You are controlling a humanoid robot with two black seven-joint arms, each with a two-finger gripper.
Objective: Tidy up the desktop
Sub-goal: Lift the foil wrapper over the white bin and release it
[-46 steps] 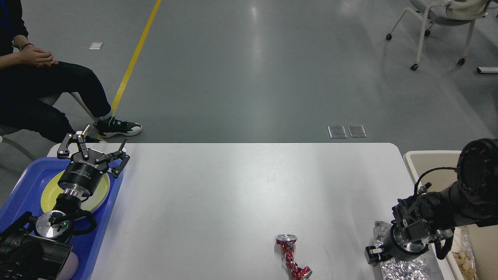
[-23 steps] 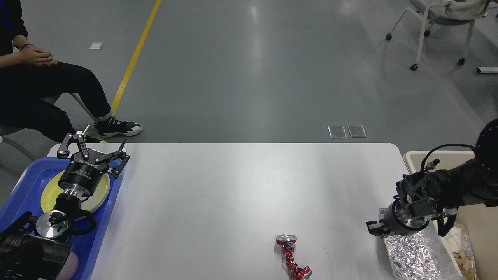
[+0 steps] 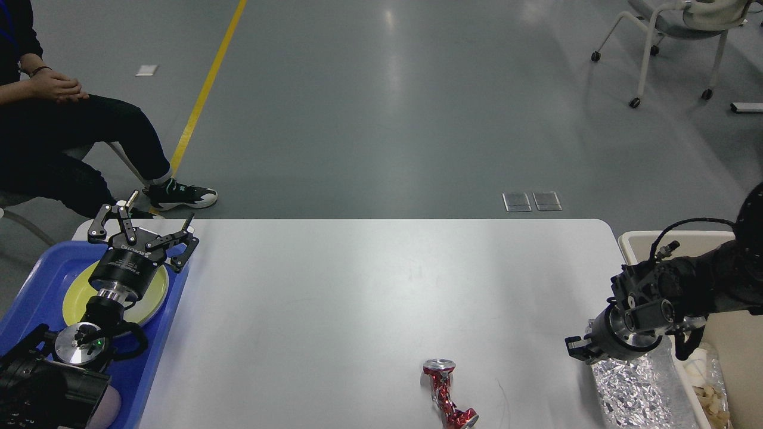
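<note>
The white desktop point(image 3: 369, 286) fills the lower half of the head view. A crushed red can point(image 3: 444, 393) lies on it near the front edge, right of centre. A crumpled silver foil sheet point(image 3: 635, 396) hangs at the desktop's right edge, under my right gripper point(image 3: 581, 348). That gripper's fingers are mostly hidden by its wrist, and it looks shut on the foil's upper end. My left gripper point(image 3: 146, 225) is open, with nothing between its fingers. It hovers over the far edge of a yellow plate point(image 3: 152, 295) in a blue tray point(image 3: 36, 286).
A beige bin point(image 3: 635, 244) stands off the desktop's right end, with pale scraps point(image 3: 706, 384) inside. A seated person point(image 3: 65, 137) is at the far left beyond the tray. A wheeled chair point(image 3: 673, 36) stands far back on the right.
My right gripper has risen and moved right toward the bin, and the foil sheet has shifted right with it. The left arm and the red can have not moved.
</note>
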